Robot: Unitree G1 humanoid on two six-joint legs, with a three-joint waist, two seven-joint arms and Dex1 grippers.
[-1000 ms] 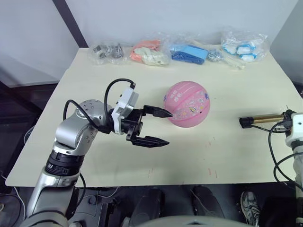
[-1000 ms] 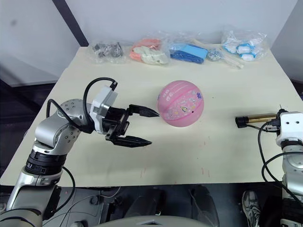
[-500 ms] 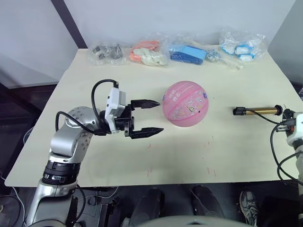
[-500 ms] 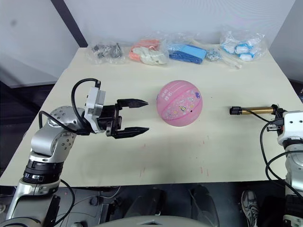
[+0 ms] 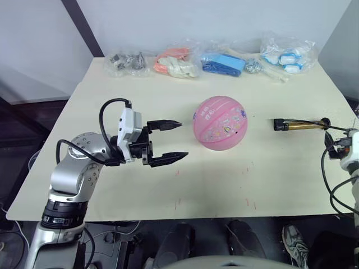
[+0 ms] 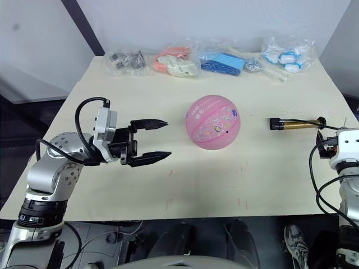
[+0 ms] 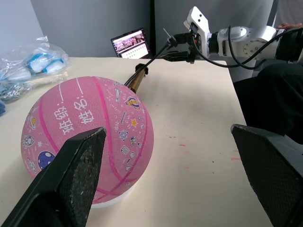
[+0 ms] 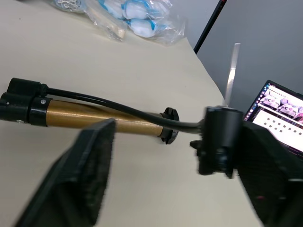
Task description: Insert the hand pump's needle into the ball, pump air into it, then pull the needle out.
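Note:
The pink ball [image 5: 220, 123] with cartoon prints rests at the table's middle. My left gripper [image 5: 183, 139] is open a little to the ball's left and does not touch it. The hand pump [image 5: 297, 124], brass barrel and black caps, lies flat on the table to the right of the ball. Its black hose [image 8: 118, 109] curves to the black fitting [image 8: 218, 142]. From the fitting the needle [image 8: 231, 71] points upward. My right gripper [image 8: 182, 137] is open, fingers wide apart on either side of the fitting, which sits close to one finger.
Several clear bags of small items [image 5: 179, 61] line the far edge of the cream table [image 5: 224, 185]. A laptop [image 8: 281, 118] stands beyond the table's right side. Bare tabletop lies between the ball and the near edge.
My left gripper has drawn back leftward from the ball. The pump has shifted farther from me on the table. My right gripper's fingers have spread apart.

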